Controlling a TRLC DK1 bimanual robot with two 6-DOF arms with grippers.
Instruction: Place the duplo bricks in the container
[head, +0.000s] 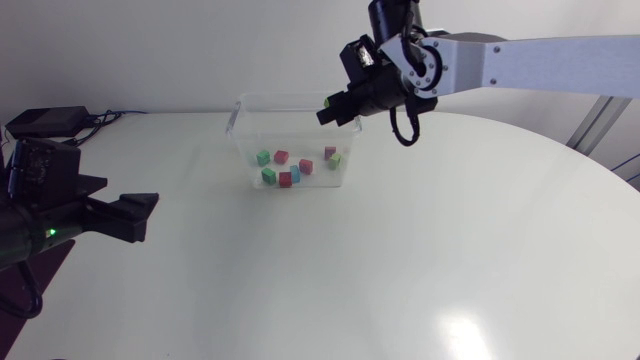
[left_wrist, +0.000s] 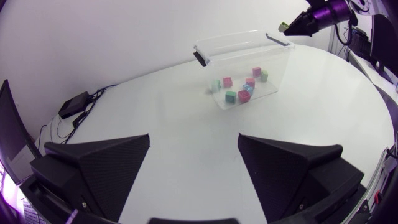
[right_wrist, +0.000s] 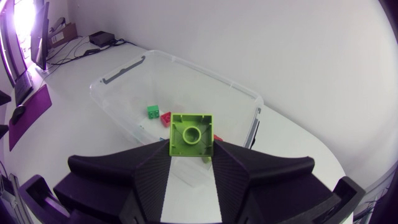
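Note:
A clear plastic container (head: 245, 112) stands at the back middle of the white table, with several red, green and blue duplo bricks (head: 285, 178) on its floor. My right gripper (head: 335, 107) hangs over the container's right rim, shut on a light green brick (right_wrist: 191, 134) whose hollow underside faces the wrist camera. Below it in the container lie a green brick (right_wrist: 153, 111) and a red one (right_wrist: 165, 118). My left gripper (head: 135, 215) stands open and empty at the table's left, well short of the container (left_wrist: 273, 42).
A black box with cables (head: 45, 120) sits at the back left corner of the table. Bare white tabletop (head: 400, 270) spreads in front of and to the right of the container.

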